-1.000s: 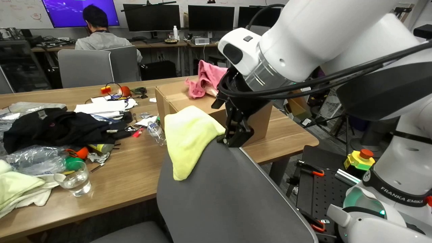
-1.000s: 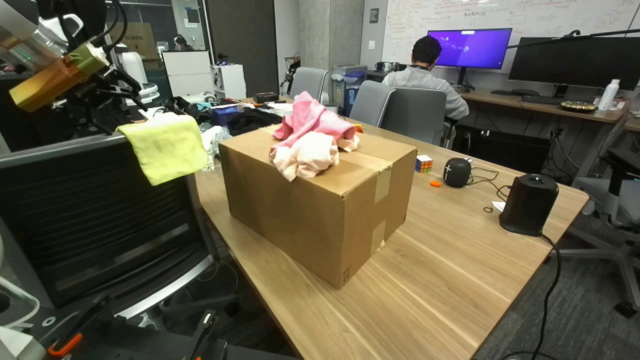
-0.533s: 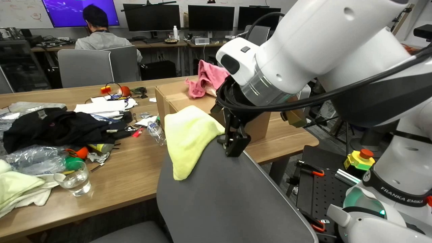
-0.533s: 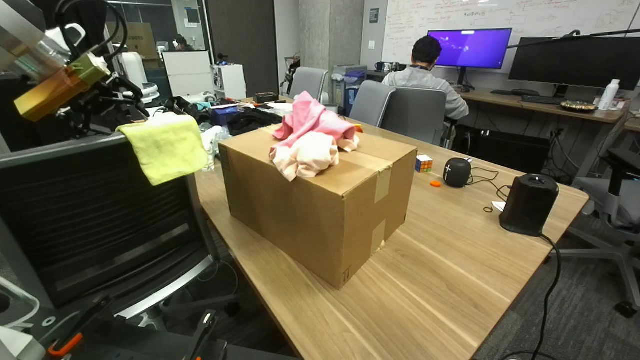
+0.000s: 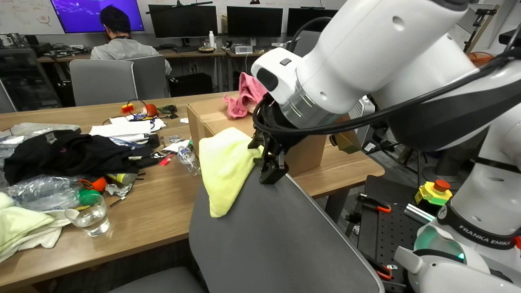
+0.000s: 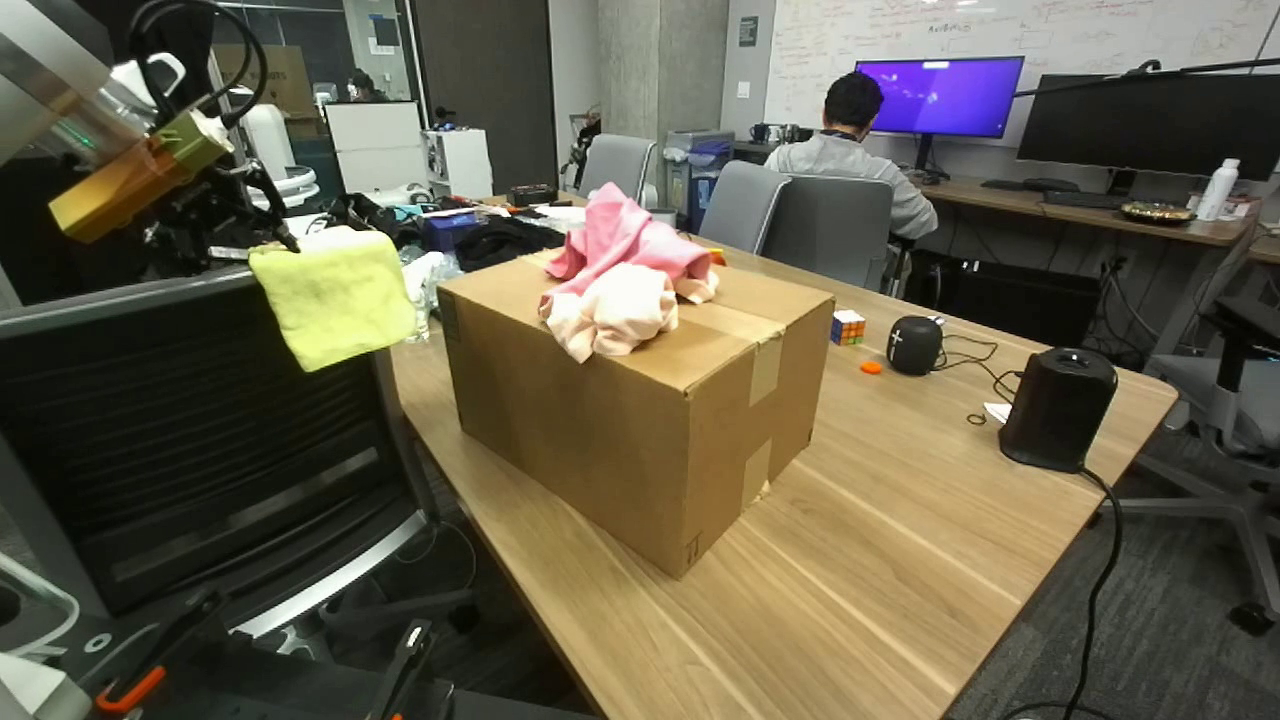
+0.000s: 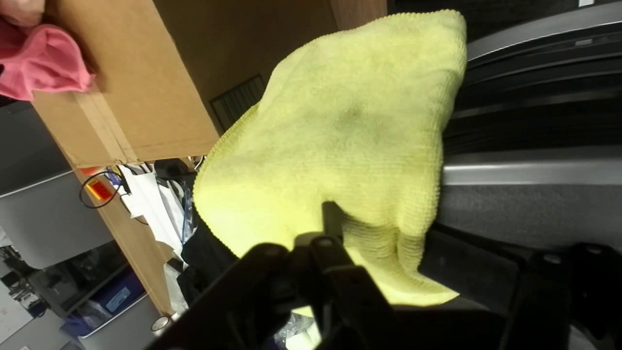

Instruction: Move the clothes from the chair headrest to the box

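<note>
A yellow cloth (image 5: 226,171) drapes over the top corner of the grey chair back (image 5: 281,240). The cardboard box (image 6: 590,440) stands on the table beside it, closed on top, with a pink and peach cloth (image 6: 625,260) heaped there. At the cloth's near edge is my gripper (image 7: 384,221), its jaws partway together with a clear gap. Rumpled cloth folds (image 7: 384,238) lie between the fingers (image 7: 333,218), one finger pressing into the fabric and the other along its edge. The underside of the cloth is hidden.
The wooden table (image 6: 850,520) carries a speaker (image 6: 1060,410), a Rubik's cube (image 6: 848,327) and, at the far end, clutter with a black garment (image 5: 69,154) and a glass of water (image 5: 89,215). A seated person (image 5: 120,40) faces the monitors behind.
My gripper has come down and across onto the cloth's near corner, and its fingers have drawn closer together. That corner has rumpled and shifted slightly toward the box side. The pink cloth has stayed put.
</note>
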`<state>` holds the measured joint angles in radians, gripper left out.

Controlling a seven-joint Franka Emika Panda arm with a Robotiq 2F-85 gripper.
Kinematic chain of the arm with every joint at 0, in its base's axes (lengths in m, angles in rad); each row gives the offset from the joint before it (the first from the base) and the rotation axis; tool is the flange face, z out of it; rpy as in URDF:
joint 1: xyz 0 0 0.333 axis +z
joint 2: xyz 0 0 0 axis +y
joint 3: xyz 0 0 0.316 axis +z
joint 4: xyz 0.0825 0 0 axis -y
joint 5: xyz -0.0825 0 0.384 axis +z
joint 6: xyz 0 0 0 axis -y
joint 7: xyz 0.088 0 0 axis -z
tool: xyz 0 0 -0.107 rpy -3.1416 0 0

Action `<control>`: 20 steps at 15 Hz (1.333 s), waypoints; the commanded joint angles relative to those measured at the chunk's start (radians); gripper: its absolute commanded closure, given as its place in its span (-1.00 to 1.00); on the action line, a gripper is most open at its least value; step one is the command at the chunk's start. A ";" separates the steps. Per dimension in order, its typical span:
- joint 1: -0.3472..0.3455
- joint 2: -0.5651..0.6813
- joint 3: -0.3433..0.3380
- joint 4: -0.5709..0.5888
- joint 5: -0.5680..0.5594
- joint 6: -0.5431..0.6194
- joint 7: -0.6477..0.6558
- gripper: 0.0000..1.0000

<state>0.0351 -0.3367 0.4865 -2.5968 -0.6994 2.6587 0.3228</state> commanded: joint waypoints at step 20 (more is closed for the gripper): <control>-0.005 -0.069 -0.203 0.215 0.180 0.022 -0.130 0.89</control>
<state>0.0583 -0.4108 0.3083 -2.4641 -0.5606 2.7108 0.2135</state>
